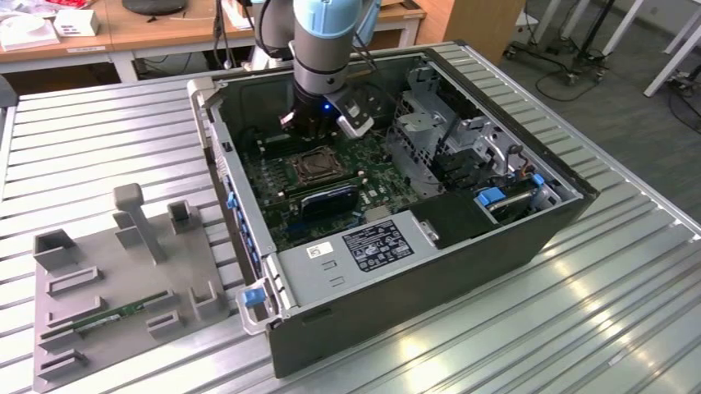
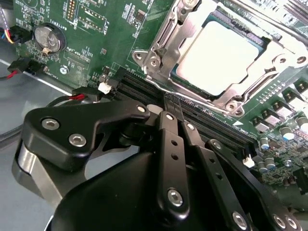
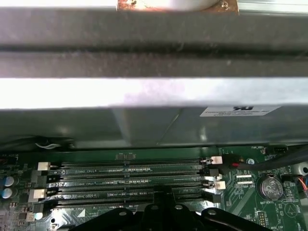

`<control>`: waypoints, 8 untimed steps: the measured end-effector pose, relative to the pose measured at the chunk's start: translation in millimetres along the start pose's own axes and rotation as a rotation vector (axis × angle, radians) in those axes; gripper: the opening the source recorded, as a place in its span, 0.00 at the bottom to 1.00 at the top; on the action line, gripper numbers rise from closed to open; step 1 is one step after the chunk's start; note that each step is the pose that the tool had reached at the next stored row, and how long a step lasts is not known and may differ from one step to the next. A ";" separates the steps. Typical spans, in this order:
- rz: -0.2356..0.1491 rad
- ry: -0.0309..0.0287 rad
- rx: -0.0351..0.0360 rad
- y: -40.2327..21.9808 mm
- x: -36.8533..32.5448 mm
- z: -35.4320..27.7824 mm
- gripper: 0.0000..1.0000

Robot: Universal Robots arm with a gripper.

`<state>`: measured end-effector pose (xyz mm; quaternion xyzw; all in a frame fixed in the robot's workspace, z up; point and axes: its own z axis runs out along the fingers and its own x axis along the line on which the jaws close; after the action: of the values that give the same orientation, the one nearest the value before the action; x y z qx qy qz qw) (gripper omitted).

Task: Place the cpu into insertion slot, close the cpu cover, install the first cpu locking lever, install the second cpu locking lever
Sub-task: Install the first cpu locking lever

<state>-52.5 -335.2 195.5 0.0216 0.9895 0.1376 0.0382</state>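
Observation:
The cpu [image 2: 224, 57], a square chip with a pale metal top, lies in the insertion slot [image 1: 313, 167] on the green board. The cpu cover [image 2: 162, 44], a silvery frame with a cut-out centre, lies flat around it. Thin metal rods run along two edges of that frame; whether they are latched I cannot tell. My gripper [image 2: 171, 101] is shut with nothing between its thin black fingers. It hovers over the black memory slots just beside the socket, apart from the cover. In the exterior view my gripper [image 1: 310, 135] hangs inside the open computer case, just behind the socket.
Long memory slots [image 3: 130, 175] run under the fingers, with the case wall [image 3: 154, 91] close behind. A coin battery [image 2: 48, 38] and red-black wires lie nearby. A drive cage [image 1: 428, 123] and a power supply [image 1: 373, 242] crowd the case. A grey fixture tray [image 1: 110, 279] lies on the slatted table.

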 end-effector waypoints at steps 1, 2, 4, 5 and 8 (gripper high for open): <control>0.000 0.0000 0.0001 0.2 0.0 -0.8 0.11; 0.000 0.0000 0.0000 0.3 -0.1 -1.0 0.11; 0.000 -0.0002 -0.0003 0.3 -0.1 -1.0 0.11; 0.000 -0.0001 -0.0001 0.3 -0.1 -1.1 0.11; 0.000 0.0001 0.0002 0.3 -0.1 -1.3 0.11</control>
<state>-52.5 -335.2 196.8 0.0216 0.9895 0.1375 0.0382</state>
